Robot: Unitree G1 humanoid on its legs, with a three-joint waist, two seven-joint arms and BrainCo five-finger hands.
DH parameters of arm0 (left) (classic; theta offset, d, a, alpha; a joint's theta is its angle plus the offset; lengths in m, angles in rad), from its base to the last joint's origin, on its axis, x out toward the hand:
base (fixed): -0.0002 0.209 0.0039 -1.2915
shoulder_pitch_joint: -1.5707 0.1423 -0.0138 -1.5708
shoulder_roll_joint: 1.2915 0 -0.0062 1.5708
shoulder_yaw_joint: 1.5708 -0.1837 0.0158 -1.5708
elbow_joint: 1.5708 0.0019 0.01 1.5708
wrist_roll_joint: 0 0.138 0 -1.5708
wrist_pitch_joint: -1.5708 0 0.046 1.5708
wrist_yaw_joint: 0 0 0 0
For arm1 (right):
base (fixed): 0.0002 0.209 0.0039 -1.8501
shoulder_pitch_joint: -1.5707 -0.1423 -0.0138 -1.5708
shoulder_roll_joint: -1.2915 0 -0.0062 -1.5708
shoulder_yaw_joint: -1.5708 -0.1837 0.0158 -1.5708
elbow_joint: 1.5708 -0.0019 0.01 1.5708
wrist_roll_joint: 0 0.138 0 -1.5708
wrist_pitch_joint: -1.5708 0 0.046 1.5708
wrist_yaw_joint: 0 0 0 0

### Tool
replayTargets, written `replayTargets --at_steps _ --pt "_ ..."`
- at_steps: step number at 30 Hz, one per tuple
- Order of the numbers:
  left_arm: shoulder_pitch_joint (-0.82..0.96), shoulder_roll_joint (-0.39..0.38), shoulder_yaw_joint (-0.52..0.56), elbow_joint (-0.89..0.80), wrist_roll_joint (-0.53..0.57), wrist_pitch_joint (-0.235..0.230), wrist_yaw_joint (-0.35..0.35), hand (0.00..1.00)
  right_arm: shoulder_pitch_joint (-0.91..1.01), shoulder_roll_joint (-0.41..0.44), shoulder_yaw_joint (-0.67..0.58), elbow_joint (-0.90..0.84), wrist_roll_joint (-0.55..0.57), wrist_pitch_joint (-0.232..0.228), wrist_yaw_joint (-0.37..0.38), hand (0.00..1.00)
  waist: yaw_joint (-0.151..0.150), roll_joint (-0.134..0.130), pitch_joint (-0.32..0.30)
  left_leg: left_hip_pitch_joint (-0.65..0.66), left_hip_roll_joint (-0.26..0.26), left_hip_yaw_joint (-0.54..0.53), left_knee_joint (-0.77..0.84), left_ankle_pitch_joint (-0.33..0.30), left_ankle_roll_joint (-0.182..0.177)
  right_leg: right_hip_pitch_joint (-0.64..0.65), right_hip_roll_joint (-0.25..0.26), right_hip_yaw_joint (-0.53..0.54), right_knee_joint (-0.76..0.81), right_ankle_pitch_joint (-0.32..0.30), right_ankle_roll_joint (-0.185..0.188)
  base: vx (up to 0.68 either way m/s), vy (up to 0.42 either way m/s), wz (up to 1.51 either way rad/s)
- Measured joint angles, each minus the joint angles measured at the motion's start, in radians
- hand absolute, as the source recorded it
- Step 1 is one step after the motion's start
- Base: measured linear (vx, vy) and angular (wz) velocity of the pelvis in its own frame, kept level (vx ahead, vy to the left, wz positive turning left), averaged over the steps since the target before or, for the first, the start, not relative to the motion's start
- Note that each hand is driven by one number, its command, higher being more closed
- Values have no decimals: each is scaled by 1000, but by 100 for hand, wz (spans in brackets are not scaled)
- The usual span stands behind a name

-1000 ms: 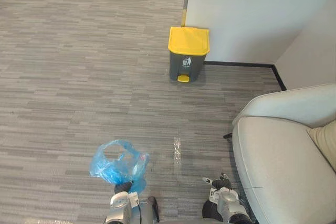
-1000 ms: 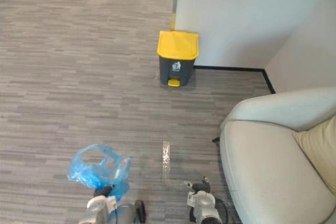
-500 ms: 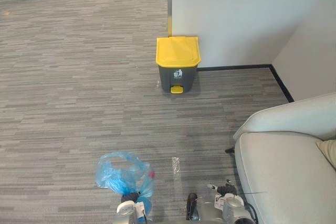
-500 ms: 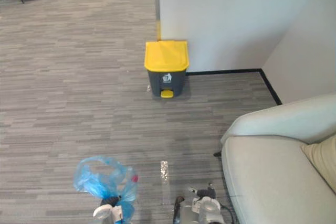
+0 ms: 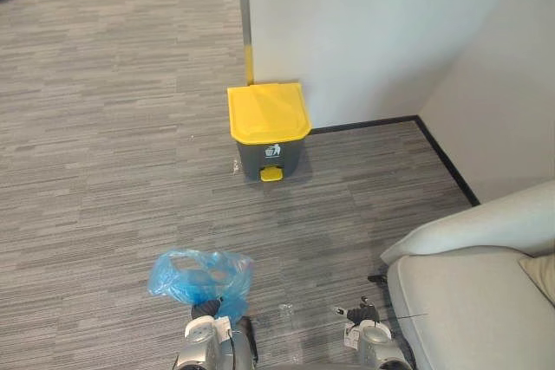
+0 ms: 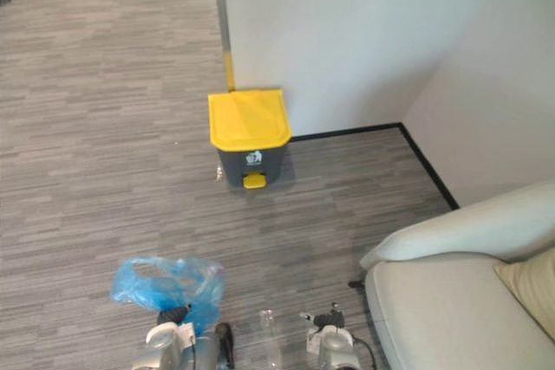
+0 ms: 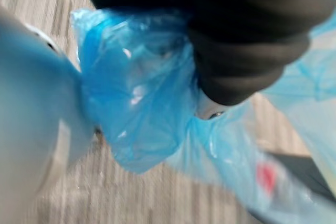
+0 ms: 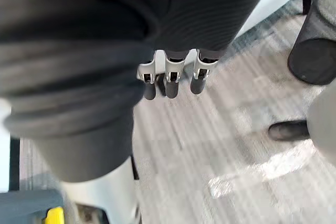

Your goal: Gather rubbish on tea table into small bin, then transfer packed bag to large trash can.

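The gathering stage is looking finished, as a judgement: the crumpled translucent blue plastic bag (image 5: 201, 275) is riding off the floor, its bunched neck pinched in the left hand (image 5: 205, 311), whose fingers are closing round the plastic. The right hand (image 5: 357, 313) is hanging low beside the pale grey upholstered sofa (image 5: 468, 301); its fingers (image 8: 173, 85) are dangling nearly straight and carrying nothing.

What is remaining is the transfer. The dark grey pedal trash can with the yellow lid (image 5: 267, 127) is standing against the white wall, well apart from the bag across the striped grey carpet floor (image 5: 113, 153), and its lid is lying shut, so the approach, the opening and the drop are all waiting to be done.

The bag's contents are proving hard to read: a red patch (image 7: 265, 174) is showing through the plastic, but what it is cannot be told. The left fingers are mostly being swallowed by the folds, and the sofa is running off the frame edge.
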State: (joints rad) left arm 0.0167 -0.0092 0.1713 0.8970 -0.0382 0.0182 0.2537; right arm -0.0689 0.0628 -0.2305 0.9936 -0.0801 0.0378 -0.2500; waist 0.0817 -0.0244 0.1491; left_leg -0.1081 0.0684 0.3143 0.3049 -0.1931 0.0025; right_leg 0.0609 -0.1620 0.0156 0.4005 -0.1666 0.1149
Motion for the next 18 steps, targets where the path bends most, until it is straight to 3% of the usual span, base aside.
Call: replayTargets --at_steps 1,2,3,5,7,9,10,11,13,14,16,17,18 --pt "10 7 -18 1 1 1 0 100 4 0 4 0 0 -2 1 0 -3 10 4 57 -3 0 -37 -16 0 -87 1 8 205 51 65 359 180 -26" --pt "10 9 -24 4 2 4 1 100 10 0 8 0 0 -2 3 0 -8 8 10 91 -8 1 -52 -23 4 -142 -5 17 340 68 82 261 105 5" --pt "10 13 -32 9 4 15 1 100 23 0 10 -2 0 -1 4 0 -18 14 17 135 -15 -5 -61 -40 5 -221 -11 17 505 45 56 280 60 13" --pt "11 12 -32 13 6 19 3 100 41 -1 12 -40 -1 -1 4 0 -28 11 16 193 -17 -5 -87 -58 1 -324 -11 -19 587 -7 13 280 12 12" --pt "-2 9 -31 20 7 19 3 100 31 -1 11 -45 -1 -3 4 0 -39 7 17 259 -15 -20 -125 -65 0 -392 -1 -102 471 -53 -22 298 -73 24" --pt "-7 4 -31 20 7 18 2 100 26 0 8 -38 -1 -4 5 0 -45 7 18 287 -9 -44 -146 -74 -16 -396 28 -131 305 -45 -33 306 -161 46" --pt "-5 4 -30 20 7 16 -1 100 31 1 6 -30 -2 -6 5 0 -48 -10 13 299 -25 -83 -154 -93 -43 -369 51 -121 89 46 -48 375 -227 62" --pt "-9 -9 -11 38 8 18 -2 100 26 -8 -1 -23 -4 -7 9 0 -48 -10 23 324 -32 -121 -152 -124 -58 -356 57 -121 74 66 -96 313 -167 51" --pt "-4 -39 7 40 9 15 -2 100 18 -31 -24 -17 -9 -7 6 0 -49 42 9 319 3 -174 -140 -130 -59 -343 76 -148 80 2 -105 341 -152 37" --pt "-3 -44 7 40 12 15 -3 100 18 -34 -27 -18 -8 -8 4 0 -51 52 9 314 16 -185 -109 -129 -60 -334 78 -167 81 -17 -111 354 -175 47" --pt "-7 -48 7 39 15 15 -10 100 21 -29 -30 -16 -8 -7 5 0 -53 60 9 224 64 -187 97 -129 -79 -277 98 -203 37 -33 -127 345 -189 36" --pt "-4 -49 13 29 15 16 -14 100 28 -23 -26 -18 -7 -6 3 0 -52 59 10 158 100 -185 257 -100 -127 -230 114 -212 -4 -39 -131 419 -188 28" --pt "-4 -49 16 20 15 16 -17 100 26 -22 -14 -19 -6 -6 1 0 -49 56 12 113 125 -178 361 -90 -150 -197 117 -223 -33 -43 -137 355 -109 18"
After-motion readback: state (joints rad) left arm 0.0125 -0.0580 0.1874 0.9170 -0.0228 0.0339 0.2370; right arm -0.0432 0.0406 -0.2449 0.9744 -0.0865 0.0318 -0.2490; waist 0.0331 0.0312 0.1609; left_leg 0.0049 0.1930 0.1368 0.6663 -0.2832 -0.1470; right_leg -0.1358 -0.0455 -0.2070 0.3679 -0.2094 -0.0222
